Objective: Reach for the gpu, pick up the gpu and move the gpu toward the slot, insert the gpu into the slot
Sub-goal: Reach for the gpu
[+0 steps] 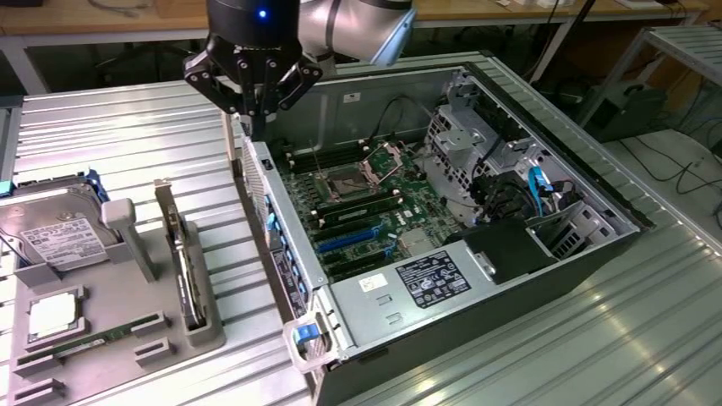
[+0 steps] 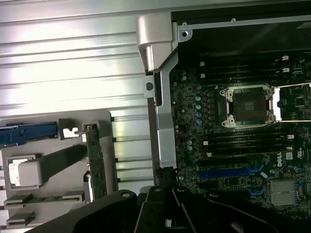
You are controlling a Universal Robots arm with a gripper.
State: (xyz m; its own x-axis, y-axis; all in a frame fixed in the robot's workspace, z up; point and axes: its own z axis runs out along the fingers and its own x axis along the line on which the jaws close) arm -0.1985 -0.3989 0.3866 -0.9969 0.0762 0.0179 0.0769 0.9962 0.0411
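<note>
White letters (image 2: 290, 156) printed on the motherboard (image 2: 233, 160), near its blue slots, appear to read DELL. On the power supply (image 1: 390, 311), a black label (image 1: 432, 280) carries rows of white print and small marks, none legible. A white sticker (image 1: 374, 284) just beside it bears dark marks that cannot be made out. At the exterior view's left, the hard drive (image 1: 34, 213) has a white label (image 1: 61, 241) with lines of print, also unreadable.
</note>
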